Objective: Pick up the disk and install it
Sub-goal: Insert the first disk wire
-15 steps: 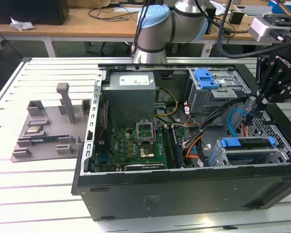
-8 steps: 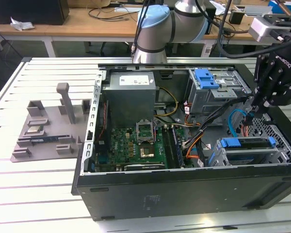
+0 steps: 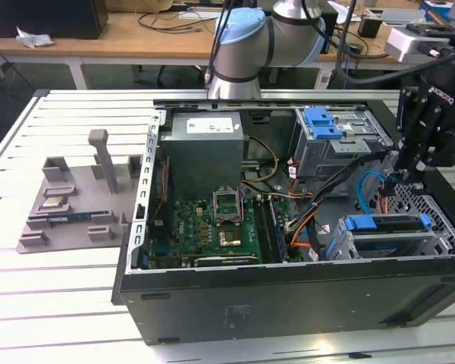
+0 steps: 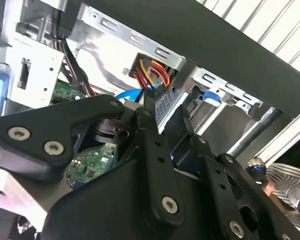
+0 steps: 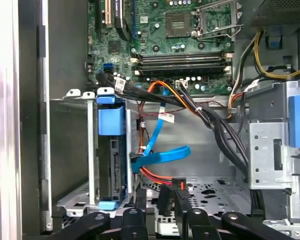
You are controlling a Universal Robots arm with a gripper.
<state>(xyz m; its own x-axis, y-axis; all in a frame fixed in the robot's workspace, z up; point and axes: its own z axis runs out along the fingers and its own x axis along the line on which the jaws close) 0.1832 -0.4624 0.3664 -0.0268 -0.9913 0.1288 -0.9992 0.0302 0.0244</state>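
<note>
Disk (image 5: 111, 155): we see it standing on edge in its blue bracket, seated in the metal bay at the case's corner.
Claw (image 5: 162, 202): we see it low inside the computer case (image 3: 288, 303), fingers part open near a black cable plug beside the disk.
Surface (image 3: 61, 296): carries the case.

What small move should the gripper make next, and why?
Probably a short straight lift. The gripper hangs low in the computer case beside the drive cage, close to the blue data cable and the orange wires; the disk stands in that cage, apart from the gripper.
</note>
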